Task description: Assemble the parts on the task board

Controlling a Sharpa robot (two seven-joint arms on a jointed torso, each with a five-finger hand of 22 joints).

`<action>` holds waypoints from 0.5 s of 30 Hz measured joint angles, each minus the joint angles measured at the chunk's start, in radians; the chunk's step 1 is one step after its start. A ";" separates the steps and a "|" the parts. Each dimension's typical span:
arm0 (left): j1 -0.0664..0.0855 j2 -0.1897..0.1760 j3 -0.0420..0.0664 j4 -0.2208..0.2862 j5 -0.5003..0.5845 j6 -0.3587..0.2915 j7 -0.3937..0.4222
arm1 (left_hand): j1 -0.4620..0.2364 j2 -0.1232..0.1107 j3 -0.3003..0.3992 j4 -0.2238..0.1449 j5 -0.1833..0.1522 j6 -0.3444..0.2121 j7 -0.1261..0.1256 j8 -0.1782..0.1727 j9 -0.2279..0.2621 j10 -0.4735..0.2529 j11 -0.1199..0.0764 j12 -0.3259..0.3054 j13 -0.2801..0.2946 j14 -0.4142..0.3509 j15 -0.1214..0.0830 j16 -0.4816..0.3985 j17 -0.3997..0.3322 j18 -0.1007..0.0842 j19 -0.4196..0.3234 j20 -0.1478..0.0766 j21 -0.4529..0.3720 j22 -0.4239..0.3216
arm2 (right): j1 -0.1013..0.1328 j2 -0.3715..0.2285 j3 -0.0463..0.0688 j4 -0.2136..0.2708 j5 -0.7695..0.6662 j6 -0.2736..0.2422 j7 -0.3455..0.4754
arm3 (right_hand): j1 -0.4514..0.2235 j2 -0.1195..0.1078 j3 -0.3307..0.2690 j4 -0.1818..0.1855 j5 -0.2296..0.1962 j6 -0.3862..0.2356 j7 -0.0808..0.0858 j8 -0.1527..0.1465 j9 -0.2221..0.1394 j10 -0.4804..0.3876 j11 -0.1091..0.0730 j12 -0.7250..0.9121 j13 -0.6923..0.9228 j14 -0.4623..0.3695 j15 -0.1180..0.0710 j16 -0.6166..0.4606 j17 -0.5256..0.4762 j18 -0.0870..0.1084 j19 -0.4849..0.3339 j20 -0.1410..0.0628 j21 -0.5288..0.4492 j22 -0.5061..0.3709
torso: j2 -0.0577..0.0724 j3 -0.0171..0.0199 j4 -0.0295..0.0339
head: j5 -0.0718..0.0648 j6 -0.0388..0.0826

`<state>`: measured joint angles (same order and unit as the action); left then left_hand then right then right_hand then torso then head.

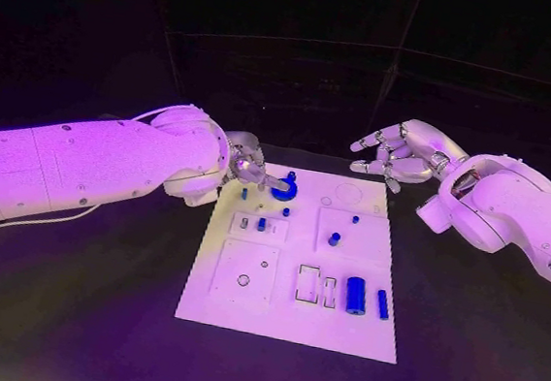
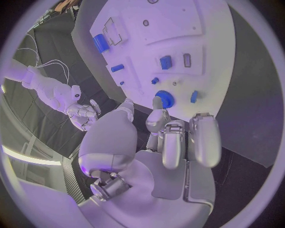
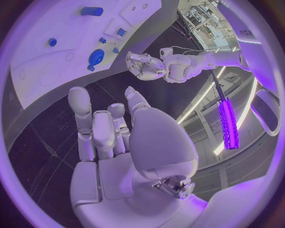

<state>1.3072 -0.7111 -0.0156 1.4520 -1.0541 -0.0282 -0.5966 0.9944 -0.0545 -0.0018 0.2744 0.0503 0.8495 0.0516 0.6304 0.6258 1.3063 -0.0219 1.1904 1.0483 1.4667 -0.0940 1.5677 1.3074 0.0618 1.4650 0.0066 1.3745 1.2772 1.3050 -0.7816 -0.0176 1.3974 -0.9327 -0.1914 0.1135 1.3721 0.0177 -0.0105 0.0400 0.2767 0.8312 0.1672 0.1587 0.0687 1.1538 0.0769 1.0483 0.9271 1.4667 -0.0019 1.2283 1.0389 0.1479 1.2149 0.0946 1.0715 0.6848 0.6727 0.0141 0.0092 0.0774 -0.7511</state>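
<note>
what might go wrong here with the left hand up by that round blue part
The left hand sits at the round blue part near the task board's far edge; its fingertips could nudge it off its seat. A small blue peg stands close by and might get knocked over. The right hand hovers open off the board, too far to steady anything.

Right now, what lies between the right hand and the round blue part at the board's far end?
In the head view, only bare white task board lies between the right hand and the round blue part; the left hand is at that part.
</note>
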 measured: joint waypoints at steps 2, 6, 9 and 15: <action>0.017 0.004 0.002 -0.032 0.002 0.021 0.000 | 0.045 0.012 -0.008 -0.008 0.000 -0.026 0.016 -0.037 -0.029 -0.019 0.012 -0.017 -0.022 -0.001 0.014 0.000 0.000 0.000 0.001 0.009 -0.012 -0.015 | 0.000 0.000 0.000 -0.001 0.000 0.000 0.000 | 0.000 0.000 -0.002 0.002 0.000 0.000 0.000 0.000 0.000 0.000 0.000 0.000 0.000 0.000 0.000 0.000 0.000 0.000 0.000 0.000 0.000 0.000 | 0.000 0.0003 0.0000 | -0.001 0.001; 0.042 0.030 0.005 -0.131 0.003 0.066 -0.001 | 0.085 0.033 -0.016 -0.016 0.000 -0.040 0.030 -0.081 -0.071 -0.032 0.025 -0.026 -0.039 0.000 0.025 0.000 0.000 0.000 0.001 0.020 -0.019 -0.026 | 0.000 0.003 0.000 -0.003 0.000 0.000 0.000 | 0.000 0.000 -0.002 0.002 0.000 0.000 0.000 0.000 0.000 0.000 0.000 0.000 -0.001 0.000 0.000 0.000 0.000 0.000 0.000 0.000 -0.002 0.000 | 0.000 0.0010 0.0000 | -0.001 0.006; 0.048 0.062 0.002 -0.204 0.002 0.099 0.000 | 0.092 0.030 -0.020 -0.015 0.000 -0.040 0.030 -0.092 -0.087 -0.033 0.026 -0.026 -0.041 0.000 0.025 0.000 0.000 0.000 0.001 0.027 -0.019 -0.026 | 0.000 0.005 0.000 -0.003 0.000 0.001 0.000 | 0.000 0.000 -0.002 0.002 0.000 0.000 0.000 0.000 0.000 -0.004 -0.004 0.000 -0.001 0.000 0.000 0.000 0.000 0.000 0.000 0.000 -0.004 -0.001 | 0.001 0.0008 -0.0004 | 0.001 0.008; 0.051 0.126 -0.020 -0.324 -0.003 0.162 0.009 | 0.108 0.046 -0.039 -0.011 0.000 -0.028 0.037 -0.103 -0.111 -0.033 0.026 -0.026 -0.041 -0.003 0.028 0.000 0.000 0.000 0.001 0.027 -0.019 -0.022 | 0.000 0.008 0.000 -0.005 0.000 0.002 0.000 | 0.000 0.000 -0.002 0.002 0.000 0.000 0.000 0.000 0.000 -0.004 -0.004 0.000 -0.001 0.000 0.000 0.000 0.000 0.000 0.000 0.000 -0.004 -0.001 | 0.003 -0.0017 -0.0027 | 0.001 0.013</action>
<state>1.3583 -0.5856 -0.0354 1.1284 -1.0570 0.1334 -0.5878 1.1021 -0.0087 -0.0404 0.2632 0.0503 0.8214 0.0885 0.5277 0.5143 1.2737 0.0037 1.1645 1.0076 1.4634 -0.0655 1.5677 1.3074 0.0619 1.4659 0.0340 1.3556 1.2550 1.3049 -0.7735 -0.0177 1.3926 -0.9327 -0.1899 0.1136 1.3722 0.0176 -0.0126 0.0421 0.2768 0.8312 0.1672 0.1587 0.0687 1.1501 0.0732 1.0483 0.9260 1.4666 -0.0019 1.2283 1.0390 0.1478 1.2149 0.0945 1.0678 0.6839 0.6756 0.0124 0.0065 0.0783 -0.7381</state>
